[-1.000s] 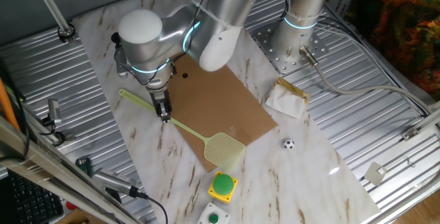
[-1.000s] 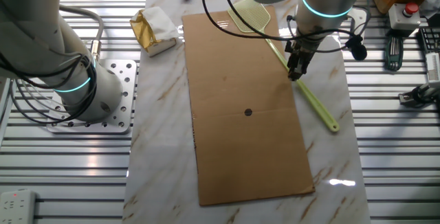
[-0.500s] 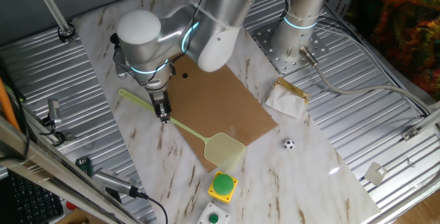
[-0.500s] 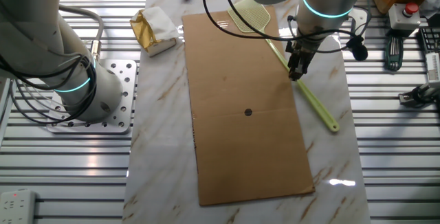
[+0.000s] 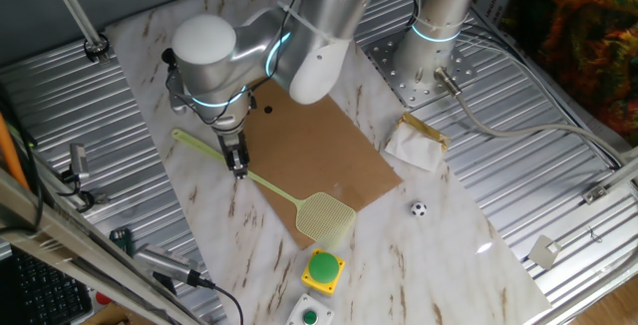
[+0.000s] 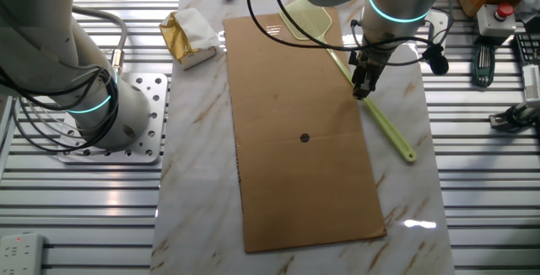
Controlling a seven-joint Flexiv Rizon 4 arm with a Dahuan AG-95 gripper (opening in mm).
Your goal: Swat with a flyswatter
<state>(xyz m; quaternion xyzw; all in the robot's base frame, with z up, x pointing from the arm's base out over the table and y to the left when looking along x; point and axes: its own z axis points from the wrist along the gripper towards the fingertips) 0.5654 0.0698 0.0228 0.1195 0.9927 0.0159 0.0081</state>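
The pale yellow-green flyswatter lies flat on the marble table, its mesh head on the near corner of the brown board and its thin handle running back left. In the other fixed view the flyswatter lies along the board's right edge. My gripper points straight down at the middle of the handle, fingers close together on it; it also shows in the other fixed view. The swatter still rests on the table.
A black dot marks the board's middle. A round green button on a yellow base sits just in front of the swatter head. A small ball and a white-and-gold packet lie to the right. A second arm's base stands beside the board.
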